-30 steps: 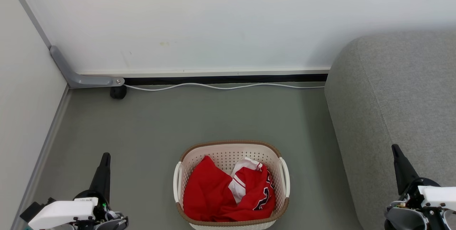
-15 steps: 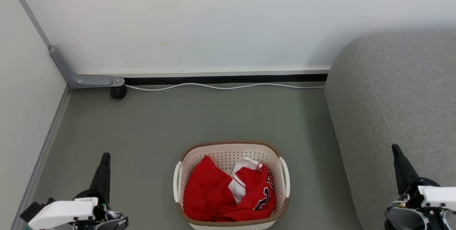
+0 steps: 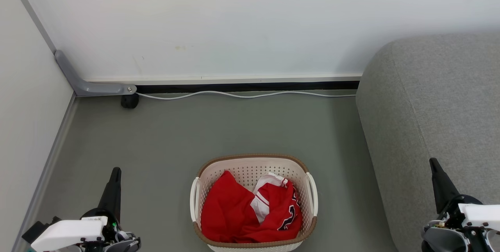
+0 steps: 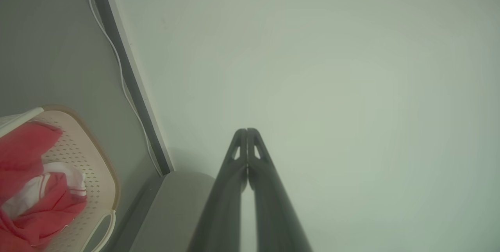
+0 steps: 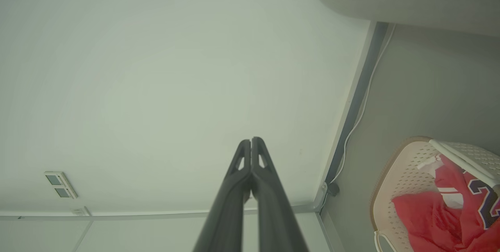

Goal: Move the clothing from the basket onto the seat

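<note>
You are seeing the clothing [image 3: 230, 213] lying bunched inside the basket [image 3: 253, 157], the numbered jersey toward its right side and the plain red piece toward its left. The basket is sitting on the grey floor [image 3: 195, 131], near the seat [image 3: 441, 99] on its right but apart from it. Your left tool [image 3: 116, 170] is hanging at the lower left, fingers pressed together and gripping nothing. Your right tool [image 3: 432, 161] is hanging likewise, showing against the seat. A white cable [image 3: 242, 95] is running along the wall [image 3: 234, 21].
</note>
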`<state>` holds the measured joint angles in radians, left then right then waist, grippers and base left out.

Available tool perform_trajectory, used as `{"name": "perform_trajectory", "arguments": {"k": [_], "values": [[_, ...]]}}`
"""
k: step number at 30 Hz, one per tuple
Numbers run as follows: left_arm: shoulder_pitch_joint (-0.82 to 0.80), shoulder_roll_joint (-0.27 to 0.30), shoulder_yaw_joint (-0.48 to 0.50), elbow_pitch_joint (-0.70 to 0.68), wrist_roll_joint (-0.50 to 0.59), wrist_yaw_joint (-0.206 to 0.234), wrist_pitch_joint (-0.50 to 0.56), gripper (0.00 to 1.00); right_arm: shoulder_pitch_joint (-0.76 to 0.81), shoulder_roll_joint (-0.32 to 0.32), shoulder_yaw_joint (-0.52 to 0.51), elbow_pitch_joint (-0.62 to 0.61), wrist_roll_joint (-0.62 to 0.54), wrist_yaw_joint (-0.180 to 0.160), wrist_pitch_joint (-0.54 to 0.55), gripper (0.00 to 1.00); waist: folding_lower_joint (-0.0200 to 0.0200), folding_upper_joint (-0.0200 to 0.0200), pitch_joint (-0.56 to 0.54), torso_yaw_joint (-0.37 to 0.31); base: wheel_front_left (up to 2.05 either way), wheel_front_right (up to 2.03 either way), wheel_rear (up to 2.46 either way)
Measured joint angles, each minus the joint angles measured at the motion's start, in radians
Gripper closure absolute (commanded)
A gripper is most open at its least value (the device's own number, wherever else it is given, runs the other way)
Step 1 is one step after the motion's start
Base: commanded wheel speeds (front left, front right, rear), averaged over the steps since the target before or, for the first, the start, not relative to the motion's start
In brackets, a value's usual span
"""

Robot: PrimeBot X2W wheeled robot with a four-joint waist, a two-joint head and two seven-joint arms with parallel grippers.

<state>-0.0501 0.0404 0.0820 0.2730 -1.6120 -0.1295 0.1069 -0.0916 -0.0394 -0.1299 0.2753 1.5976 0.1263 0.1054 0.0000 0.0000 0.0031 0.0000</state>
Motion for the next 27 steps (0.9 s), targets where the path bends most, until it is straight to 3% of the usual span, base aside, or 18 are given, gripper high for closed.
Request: {"name": "perform_trajectory", "arguments": {"k": [27], "values": [[0.000,0.000,0.000,0.000,0.000,0.000,0.000,1.00,0.000,0.000,0.000,0.000,0.000,0.000,0.000,1.00,0.0000,0.0000,0.000,0.000,0.00,0.00,0.00]]}}
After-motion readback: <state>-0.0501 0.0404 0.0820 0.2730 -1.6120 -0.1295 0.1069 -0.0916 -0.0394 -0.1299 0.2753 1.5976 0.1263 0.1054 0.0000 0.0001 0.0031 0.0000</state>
